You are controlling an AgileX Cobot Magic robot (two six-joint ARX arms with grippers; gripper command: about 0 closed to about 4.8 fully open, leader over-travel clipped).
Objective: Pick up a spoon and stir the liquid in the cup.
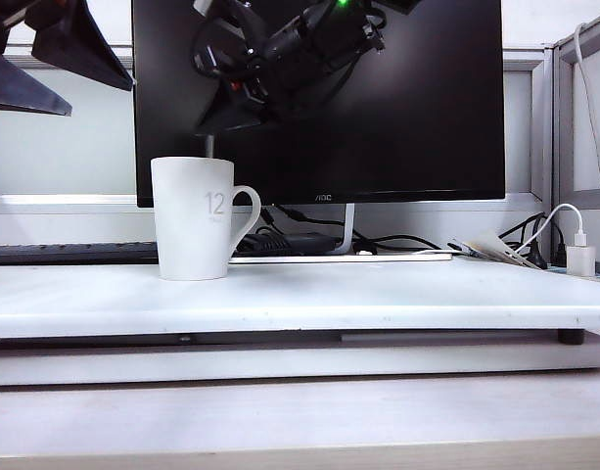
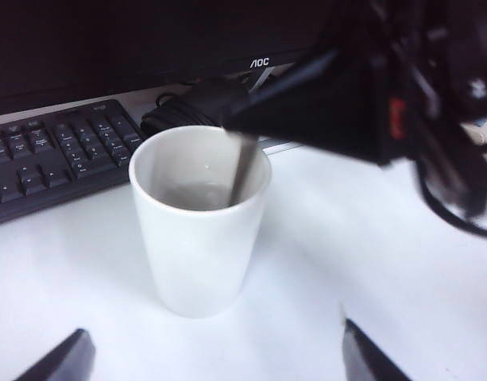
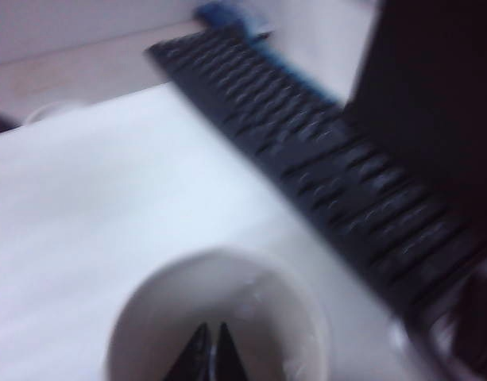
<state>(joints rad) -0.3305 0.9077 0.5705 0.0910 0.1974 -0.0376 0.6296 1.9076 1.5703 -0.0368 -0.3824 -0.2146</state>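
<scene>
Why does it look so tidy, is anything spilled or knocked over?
Nothing stands out. The cup stands upright on a dry table; the right claw holds the spoon in it, and the left claw hangs open nearby.

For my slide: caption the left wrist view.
Right gripper dips the spoon into the white cup beside a keyboard.

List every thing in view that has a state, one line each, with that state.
cup: upright on the table, holds liquid
spoon: upright, lower end dipped in the cup's liquid
right gripper: shut on the spoon, above the cup
left gripper: open, holding nothing, back from the cup
monitor: screen dark
white charger: cable plugged in
</scene>
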